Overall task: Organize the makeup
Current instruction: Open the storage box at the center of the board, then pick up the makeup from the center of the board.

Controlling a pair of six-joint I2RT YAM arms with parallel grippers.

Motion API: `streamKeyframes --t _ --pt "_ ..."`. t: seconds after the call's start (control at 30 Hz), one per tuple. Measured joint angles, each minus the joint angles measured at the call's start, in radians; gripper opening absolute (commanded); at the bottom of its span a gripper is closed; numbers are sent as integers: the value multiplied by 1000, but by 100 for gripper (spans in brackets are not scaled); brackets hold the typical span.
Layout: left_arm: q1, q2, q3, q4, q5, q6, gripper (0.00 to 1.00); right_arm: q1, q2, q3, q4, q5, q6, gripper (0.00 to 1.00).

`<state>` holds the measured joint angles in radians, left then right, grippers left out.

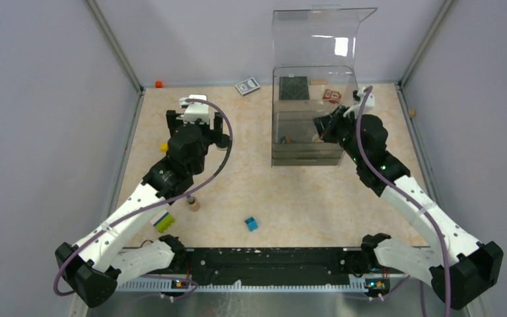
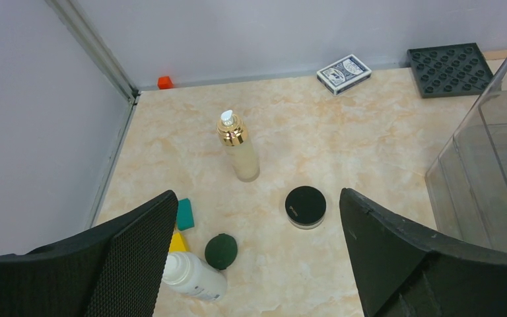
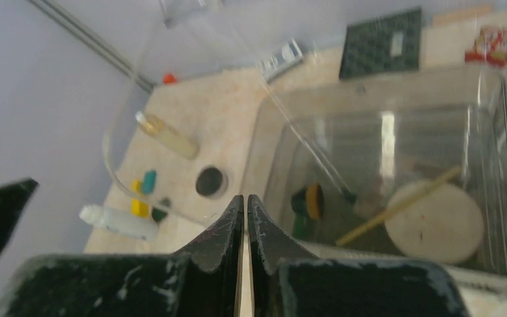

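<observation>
My left gripper [image 2: 257,193] stands wide open above the floor with nothing between its fingers. Below it are an upright gold-capped clear bottle [image 2: 237,148], a black round compact [image 2: 305,206] and a white bottle [image 2: 191,276] standing upright. My right gripper [image 3: 245,198] is shut and empty at the near rim of the clear box [image 1: 307,142]. Inside the box lie a beige round disc [image 3: 434,222] and a thin tan stick [image 3: 399,205]. Behind the box are a dark square palette [image 1: 294,88] and a pinkish checkered palette [image 1: 331,95]. A tan tube [image 1: 193,203] stands near the left arm.
A dark green round piece [image 2: 221,251], a teal block [image 2: 185,214] and a yellow block [image 2: 178,242] lie by the white bottle. A patterned card box [image 1: 247,86] and an orange cube [image 1: 158,84] sit at the back wall. A blue cube [image 1: 251,224] and a yellow-green block [image 1: 165,222] lie near the front.
</observation>
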<state>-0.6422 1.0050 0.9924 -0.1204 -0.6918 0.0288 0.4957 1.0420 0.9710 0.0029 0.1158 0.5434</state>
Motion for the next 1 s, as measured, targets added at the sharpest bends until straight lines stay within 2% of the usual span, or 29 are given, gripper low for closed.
streamKeyframes --t 0.17,0.3,0.57,0.73,1.0 --pt "0 5 0 -1 0 0 99 16 -54 -92 -192 -43 19 10" --pt "0 6 0 -3 -1 0 99 83 -55 -151 -320 -52 21 12" --pt "2 6 0 -5 -7 0 99 251 -59 -199 -480 47 48 21" --pt "3 11 0 -6 -10 -1 99 319 -56 -199 -555 144 69 45" --pt "21 13 0 -24 -12 -46 99 333 -55 -198 -676 214 90 66"
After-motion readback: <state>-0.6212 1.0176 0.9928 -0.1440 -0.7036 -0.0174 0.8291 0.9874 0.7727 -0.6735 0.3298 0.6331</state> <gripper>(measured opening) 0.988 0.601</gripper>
